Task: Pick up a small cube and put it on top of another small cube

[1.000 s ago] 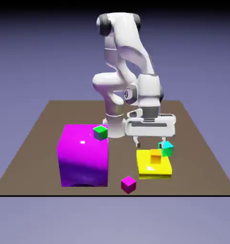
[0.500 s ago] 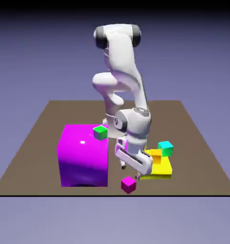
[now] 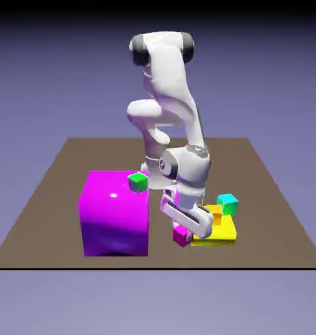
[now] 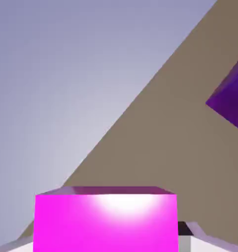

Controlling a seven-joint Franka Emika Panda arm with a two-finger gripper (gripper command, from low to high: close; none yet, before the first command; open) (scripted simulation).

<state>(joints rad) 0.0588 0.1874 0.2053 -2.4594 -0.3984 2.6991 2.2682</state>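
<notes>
The small cube (image 3: 182,236), plain magenta-pink, sits between the fingers of my gripper (image 3: 183,231), which is shut on it near the table's front edge. It hangs a little above the table. In the hand view the small cube (image 4: 106,219) fills the bottom middle, with a grey fingertip (image 4: 197,235) showing beside it. A small green cube (image 3: 139,181) rests on the top corner of the huge magenta cube (image 3: 114,212). A small teal cube (image 3: 228,203) lies at the far side of the yellow block (image 3: 219,232).
An orange cube (image 3: 216,216) sits on the yellow block, just to the exterior view's right of my hand. The huge magenta cube stands close on the exterior view's left; its dark corner (image 4: 231,103) shows in the hand view. The brown table (image 3: 49,196) extends behind.
The hand came down from above the yellow block toward the front edge, tilted, and shut on the small cube. The cube now sits higher and slightly to the right of where it lay.
</notes>
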